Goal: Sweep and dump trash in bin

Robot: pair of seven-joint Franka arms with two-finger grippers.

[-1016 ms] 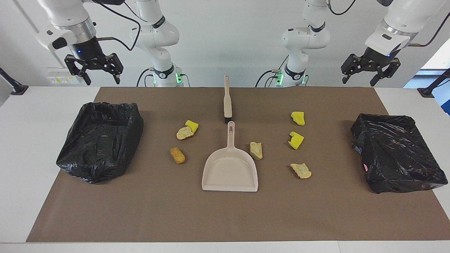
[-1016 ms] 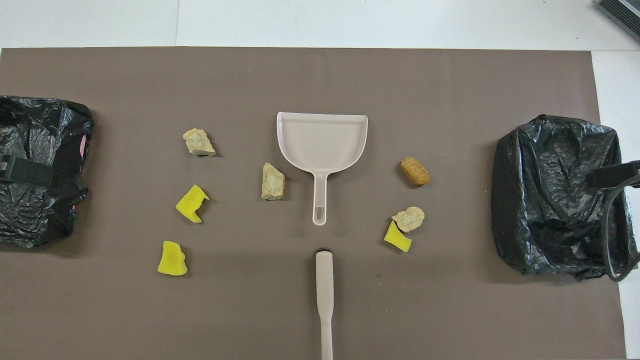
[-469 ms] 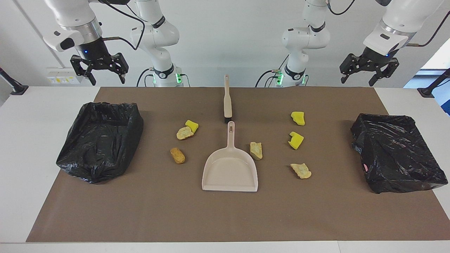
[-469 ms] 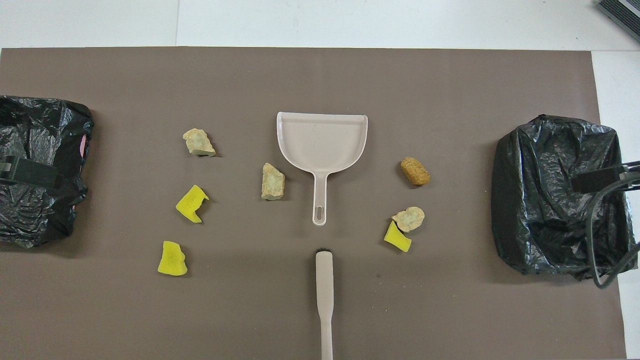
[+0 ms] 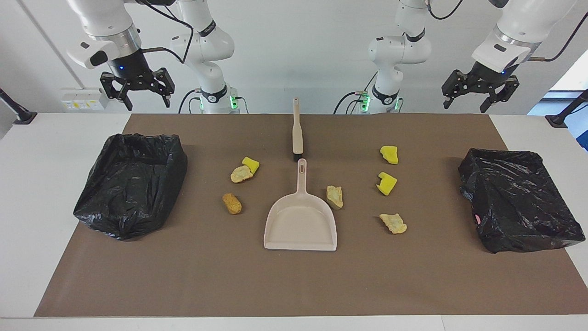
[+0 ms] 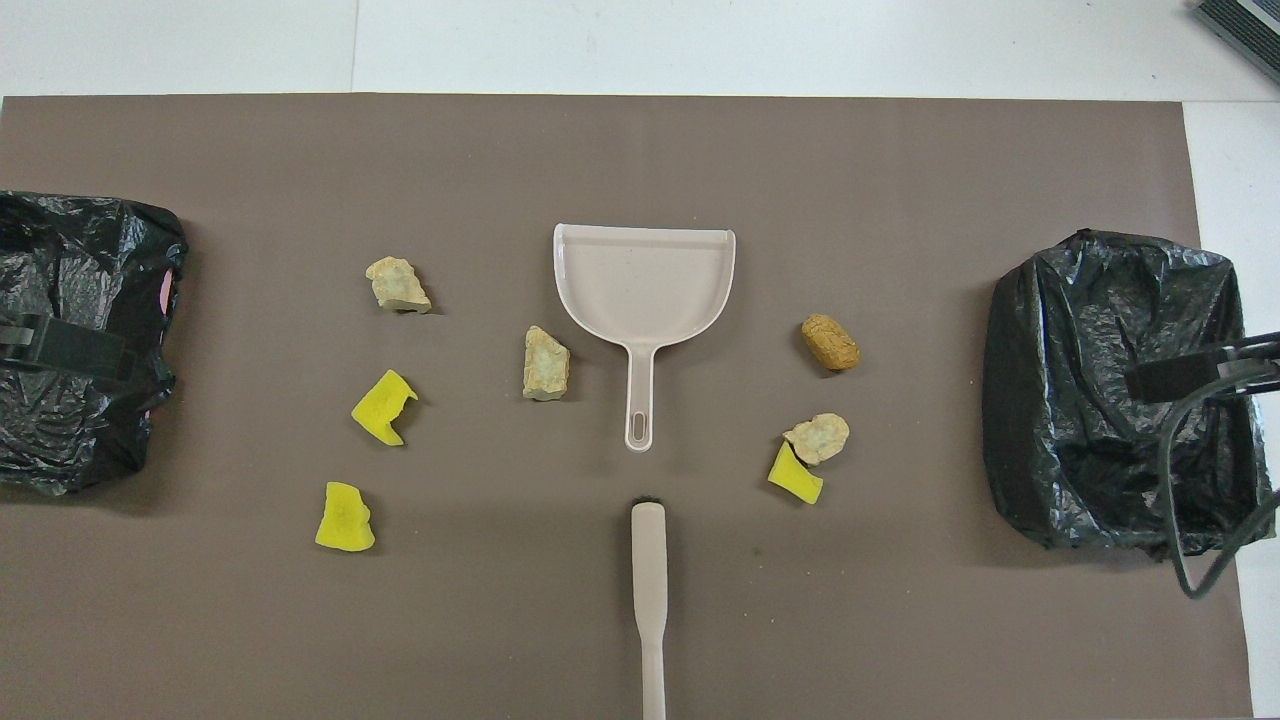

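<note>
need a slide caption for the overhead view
Seven trash scraps lie scattered around a beige dustpan and hand brush on a brown mat, a black-lined bin at each end.

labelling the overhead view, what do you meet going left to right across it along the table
bin → yellow scrap → tan scrap → dustpan → brown scrap → second bin

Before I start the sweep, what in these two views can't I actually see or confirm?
- Brush bristles: it lies flat, and only a dark tip shows in both views.
- Bin at the left arm's end: cut off by the overhead view's edge.
- Inside of bin at the right arm's end: black liner folds hide the bottom.
- Left gripper, right gripper: both open, high above the table.
</note>
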